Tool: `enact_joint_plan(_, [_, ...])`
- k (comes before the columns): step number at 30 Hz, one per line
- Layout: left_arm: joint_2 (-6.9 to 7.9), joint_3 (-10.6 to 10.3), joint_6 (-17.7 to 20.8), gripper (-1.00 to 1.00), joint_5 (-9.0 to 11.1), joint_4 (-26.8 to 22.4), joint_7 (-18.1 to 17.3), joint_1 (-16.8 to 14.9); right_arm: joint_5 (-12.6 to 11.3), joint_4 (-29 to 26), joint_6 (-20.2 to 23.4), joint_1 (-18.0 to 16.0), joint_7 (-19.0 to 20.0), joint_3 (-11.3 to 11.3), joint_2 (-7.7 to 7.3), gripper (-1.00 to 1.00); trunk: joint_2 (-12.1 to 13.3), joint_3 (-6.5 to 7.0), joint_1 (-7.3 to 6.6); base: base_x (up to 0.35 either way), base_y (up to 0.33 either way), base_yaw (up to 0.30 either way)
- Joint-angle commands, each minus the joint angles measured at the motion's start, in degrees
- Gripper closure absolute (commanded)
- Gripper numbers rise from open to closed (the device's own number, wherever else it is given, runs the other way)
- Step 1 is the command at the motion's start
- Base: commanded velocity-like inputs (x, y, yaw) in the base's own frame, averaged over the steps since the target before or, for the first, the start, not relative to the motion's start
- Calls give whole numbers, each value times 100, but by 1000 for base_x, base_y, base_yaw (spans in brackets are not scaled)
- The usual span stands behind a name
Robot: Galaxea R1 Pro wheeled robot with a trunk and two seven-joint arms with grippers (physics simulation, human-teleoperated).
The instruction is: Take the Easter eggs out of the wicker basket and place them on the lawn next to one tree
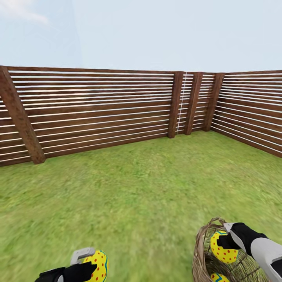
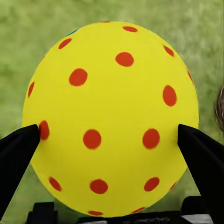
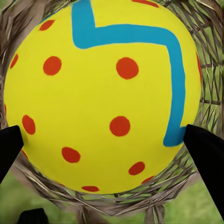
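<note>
My left gripper is shut on a yellow Easter egg with red dots and a teal band, low over the lawn. Its black fingers press the sides of this egg. My right gripper is shut on a second dotted egg inside the wicker basket. This egg has a blue band, with the woven basket wall around it. A third egg lies lower in the basket. The tree is out of view.
A dark brown slatted fence closes the garden ahead and turns a corner at the right. Open grass stretches between me and the fence. A sliver of the basket rim shows in the left wrist view.
</note>
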Motion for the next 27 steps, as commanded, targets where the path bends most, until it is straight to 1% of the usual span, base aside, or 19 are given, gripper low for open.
enact_joint_plan(1, [0, 18, 205, 100, -67, -6, 3, -3, -43, -15, 30, -1, 14, 49, -1, 100, 39, 13, -23, 0, 0, 0])
enact_joint_plan(2, [-3, 19, 317, 100, -263, -17, 3, -2, -43, -14, 30, -1, 13, 49, 0, 100, 79, 31, -45, 0, 0, 0])
enact_joint_plan(3, [-18, 23, 420, 100, -741, -19, -1, -2, -43, -12, 30, -1, 10, 49, 2, 100, 119, 49, -67, 0, 0, 0])
enact_joint_plan(4, [-22, 26, 438, 100, -915, -34, -6, 0, -43, -14, 30, -1, 10, 49, 7, 100, 159, 67, -89, 0, 0, 0])
enact_joint_plan(5, [-26, 27, 438, 100, -956, -46, -9, -1, -43, -15, 30, -1, 10, 49, 8, 100, 199, 85, -111, 0, 0, 0])
enact_joint_plan(7, [-37, 28, 436, 100, -985, -102, -4, -4, -43, -15, 30, -1, 10, 49, 23, 100, 279, 120, -155, 0, 0, 0])
enact_joint_plan(9, [-52, 28, 445, 100, -984, -145, -8, -5, -43, -11, 29, -1, 9, 49, 75, 100, 360, 156, -199, 0, 0, 0])
enact_joint_plan(11, [-73, 23, 420, 100, -973, -159, -17, -4, -43, -10, 29, -1, 9, 49, 88, 100, 440, 192, -243, 0, 0, 0])
enact_joint_plan(16, [-94, 19, 427, 100, -972, -256, -20, -7, -50, -3, 28, -1, 9, 44, 82, 100, 640, 282, -353, 0, 0, 0])
enact_joint_plan(18, [-94, 18, 436, 100, -970, -259, -20, -7, -56, 21, 29, -1, 10, 38, 33, 100, 721, 318, -397, 0, 0, 0])
enact_joint_plan(19, [-94, 34, 436, 100, -950, -249, -20, -7, -59, 44, 29, -1, 14, 34, -4, 100, 761, 336, -419, -166, 0, 0])
enact_joint_plan(21, [-94, 25, 424, 100, -862, -173, -13, -7, -60, 72, 28, -1, 14, 32, -29, 100, 841, 372, -462, -294, 0, 0])
enact_joint_plan(27, [-94, 11, 415, 100, -840, -147, -11, -7, -61, 78, 22, -1, 13, 40, -12, 100, 1082, 480, -594, -343, 0, 0])
